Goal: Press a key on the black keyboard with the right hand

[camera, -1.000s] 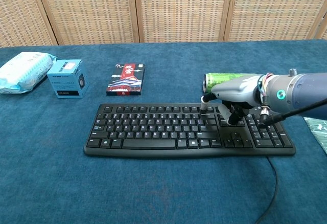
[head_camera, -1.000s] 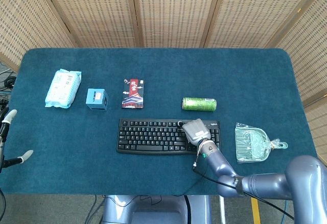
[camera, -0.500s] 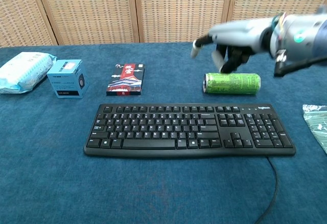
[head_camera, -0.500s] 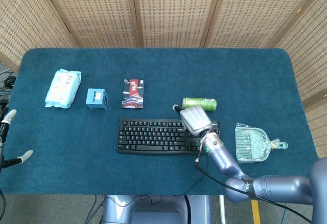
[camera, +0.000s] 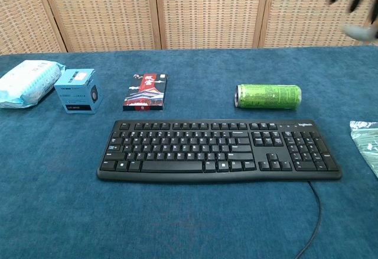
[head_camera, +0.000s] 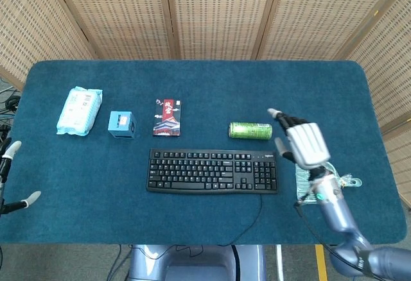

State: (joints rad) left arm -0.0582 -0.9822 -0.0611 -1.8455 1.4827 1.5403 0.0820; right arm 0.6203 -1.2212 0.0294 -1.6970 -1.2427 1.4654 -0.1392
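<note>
Bare cloth (head_camera: 212,213) lies open in front of the keyboard (head_camera: 212,171). Behind it a can (head_camera: 250,130) and a red box (head_camera: 167,117) block; a bag (head_camera: 316,179) lies right.

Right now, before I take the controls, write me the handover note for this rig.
Right hand: lifted clear of the black keyboard, off to its right, fingers spread, holding nothing. In the chest view it is only a blur at the top right corner.
Left hand: at the table's left edge, mostly out of frame, holding nothing visible.
Keyboard: flat at the table's centre front, cable trailing off the front edge; green can on its side just behind it.
Done: a second ago the right hand was down on the keys near the right side, so the press looks made.
Left: retract the right arm, if anything.
</note>
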